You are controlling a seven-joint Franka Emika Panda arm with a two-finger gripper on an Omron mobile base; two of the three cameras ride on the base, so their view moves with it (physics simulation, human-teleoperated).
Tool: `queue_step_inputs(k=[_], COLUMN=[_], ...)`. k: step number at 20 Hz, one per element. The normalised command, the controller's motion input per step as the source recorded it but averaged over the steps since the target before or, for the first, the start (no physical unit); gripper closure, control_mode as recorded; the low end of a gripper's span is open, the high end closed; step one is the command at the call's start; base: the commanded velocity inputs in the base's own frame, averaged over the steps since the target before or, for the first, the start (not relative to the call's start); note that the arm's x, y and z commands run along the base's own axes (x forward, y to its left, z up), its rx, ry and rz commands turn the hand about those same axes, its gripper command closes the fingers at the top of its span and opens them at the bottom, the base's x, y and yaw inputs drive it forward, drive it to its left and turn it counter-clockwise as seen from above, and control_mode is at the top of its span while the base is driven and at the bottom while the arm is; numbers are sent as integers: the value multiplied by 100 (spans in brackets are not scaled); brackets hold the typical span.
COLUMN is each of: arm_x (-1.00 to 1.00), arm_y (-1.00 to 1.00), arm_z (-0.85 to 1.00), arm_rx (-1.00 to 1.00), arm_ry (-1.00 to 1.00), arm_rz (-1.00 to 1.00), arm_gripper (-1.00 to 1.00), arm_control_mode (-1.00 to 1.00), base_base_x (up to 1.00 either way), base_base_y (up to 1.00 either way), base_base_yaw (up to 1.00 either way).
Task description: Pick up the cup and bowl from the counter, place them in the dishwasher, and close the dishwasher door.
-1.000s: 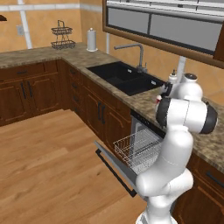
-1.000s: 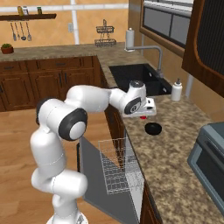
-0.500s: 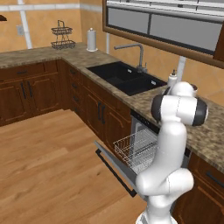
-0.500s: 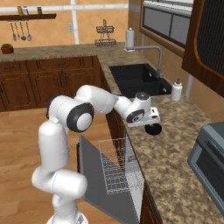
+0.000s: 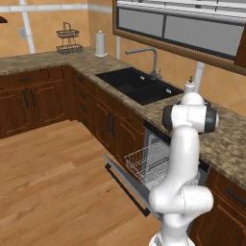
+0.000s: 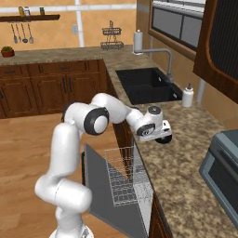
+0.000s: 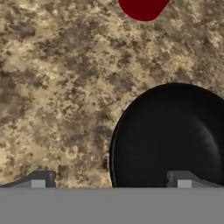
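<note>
Bowl (image 7: 170,135) on counter (image 7: 57,87), cup (image 7: 143,8) beyond it, apart.

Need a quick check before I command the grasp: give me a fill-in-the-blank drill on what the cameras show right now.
1. The gripper hovers with jaws ____ over the speckled brown granite counter.
2. One fingertip sits over the small shallow round ____ bowl.
3. The small red plastic cup stands ____ from the bowl.
4. The grey dishwasher door is ____, its white wire rack pulled out.

Missing words: open; black; apart; open

1 bowl (image 7: 173,135), 1 cup (image 7: 143,8), 1 soap bottle (image 6: 188,95), 1 dishwasher (image 6: 123,186).
</note>
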Motion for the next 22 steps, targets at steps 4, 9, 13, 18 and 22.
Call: queue_step_inputs(k=[4,9,13,18,22], arm_x=[47,40,-17,-61,-74], arm_y=[-27,-23,1,29,29], arm_z=[-31,-31,-60,-55,-33], arm_rx=[0,0,-7,-9,-9], arm_ry=[4,6,5,0,-7], arm_rz=[5,6,6,1,0], arm_gripper=[-100,-100,-100,100,100], arm_control_mode=[-100,-100,-100,-100,-100], base_base_x=[0,0,0,0,0], base_base_y=[0,0,0,0,0], base_base_yaw=[0,0,0,0,0])
